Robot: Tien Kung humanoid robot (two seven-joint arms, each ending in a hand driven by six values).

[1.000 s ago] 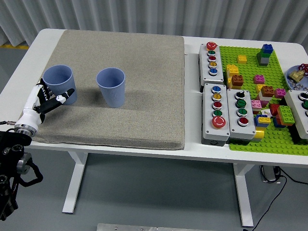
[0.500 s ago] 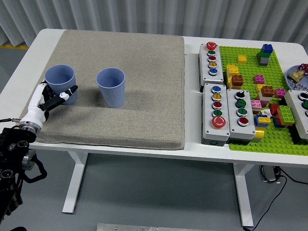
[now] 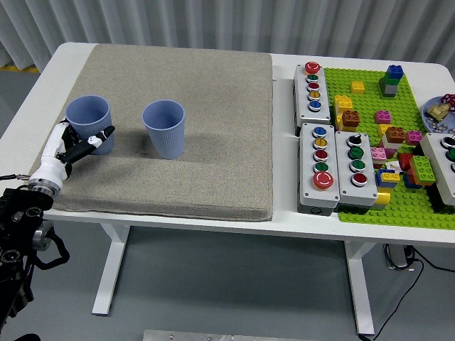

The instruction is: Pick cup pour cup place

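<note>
While the left hand (image 3: 67, 148) sits at the near-left corner of the grey mat (image 3: 213, 142), we see its fingers (image 3: 99, 136) curled around the lower part of the left blue cup (image 3: 89, 122), touching it on the near side. We read that as clamped on the cup, though the far side of the grasp is hidden behind the cup wall. The cup stands upright on the mat, base down, mouth open to the top. We can't see any contents inside it.

The second blue cup (image 3: 165, 128) stands upright on the mat, to the right of the held one and apart from it, nothing touching it.

The left arm (image 3: 25, 213) comes in from the lower-left corner, below the near table edge, white wrist section angled up toward the cup. The right arm is out of frame.

The mat covers most of the left and middle of the white table (image 3: 284, 213). Right of the mat we have two button boxes (image 3: 318, 167) in a column, a third (image 3: 357, 167) just beside the lower one. Further right is a green baseplate (image 3: 398, 213) with loose coloured bricks (image 3: 391, 78) scattered on it. A small dish (image 3: 439, 114) with bits in it sits at the right edge, partly cut off.
</note>
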